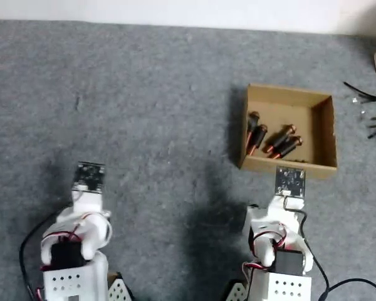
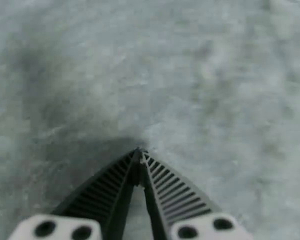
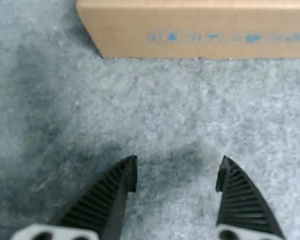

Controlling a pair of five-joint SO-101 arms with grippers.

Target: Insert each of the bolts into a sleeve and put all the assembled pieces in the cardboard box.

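from up high, the cardboard box (image 1: 282, 106) sits on the grey mat (image 1: 144, 94), just past the right arm (image 1: 279, 238). four bolts in sleeves (image 1: 281, 139) lie inside it. i see no loose ones on the mat, so the job looks about done.

at the left wrist, the left gripper (image 2: 139, 159) is pressed together, holding nothing.

at the right wrist, the right gripper (image 3: 177, 167) is spread wide and empty, near the cardboard box (image 3: 190, 30).

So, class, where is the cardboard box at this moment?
In the high view the cardboard box sits on the right side of the grey mat, just ahead of the right gripper, with assembled pieces lying inside.
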